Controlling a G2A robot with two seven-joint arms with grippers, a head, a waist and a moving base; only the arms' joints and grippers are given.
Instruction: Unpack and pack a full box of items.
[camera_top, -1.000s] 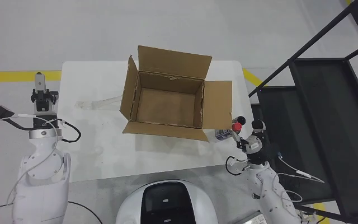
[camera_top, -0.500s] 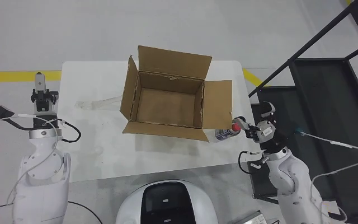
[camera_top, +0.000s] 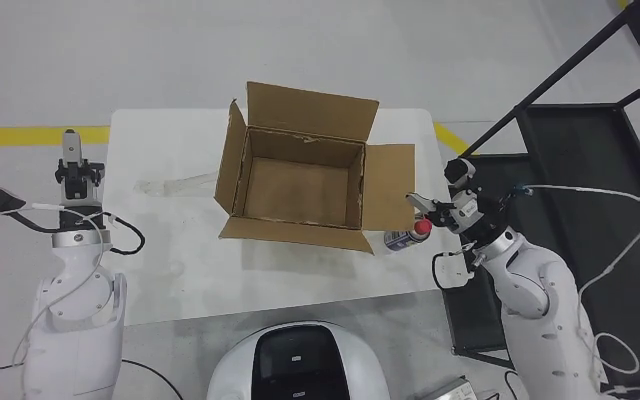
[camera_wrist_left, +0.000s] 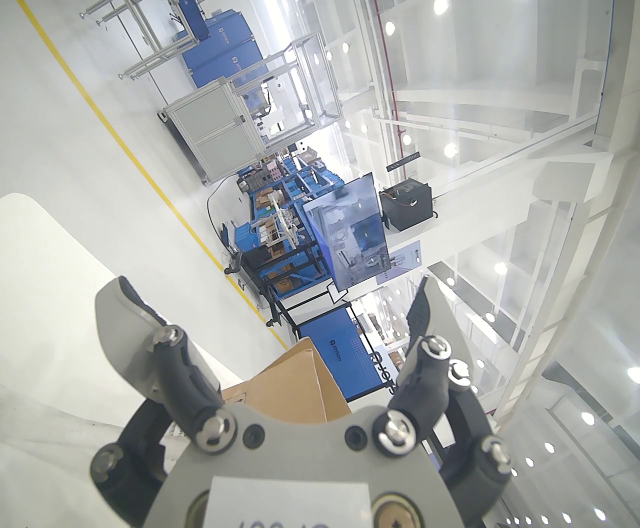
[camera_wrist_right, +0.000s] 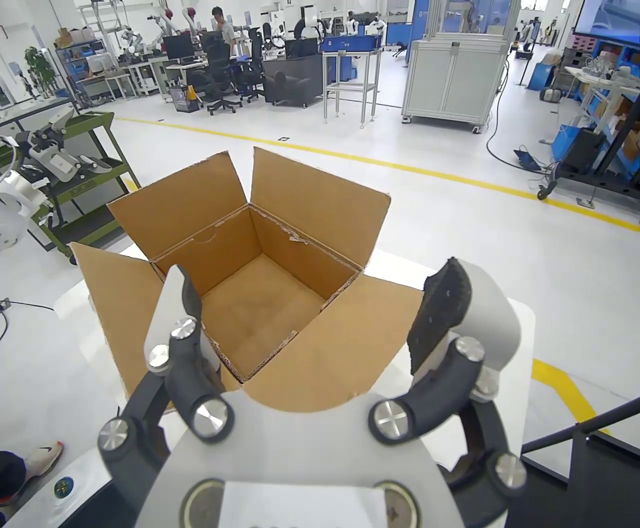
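An open cardboard box (camera_top: 300, 190) stands in the middle of the white table (camera_top: 160, 260); its inside (camera_wrist_right: 255, 300) is bare. A small can with a red cap (camera_top: 407, 238) lies on the table against the box's near right corner, under the right flap (camera_top: 390, 185). My right gripper (camera_top: 424, 208) hovers just above and beside that can at the flap's outer edge, open with nothing in it (camera_wrist_right: 320, 300). My left gripper (camera_top: 78, 168) is off the table's left edge, open and empty (camera_wrist_left: 270, 320), pointing forward and slightly up, past the box.
A clear plastic wrapper (camera_top: 175, 185) lies flat on the table left of the box. A black metal stair frame (camera_top: 560, 170) stands close to the table's right side, behind the right arm. The table's front strip is bare.
The right arm swung from the table's front right corner out to its right side, and its gripper rose toward the box's right flap. The can, the box and the left arm stayed put.
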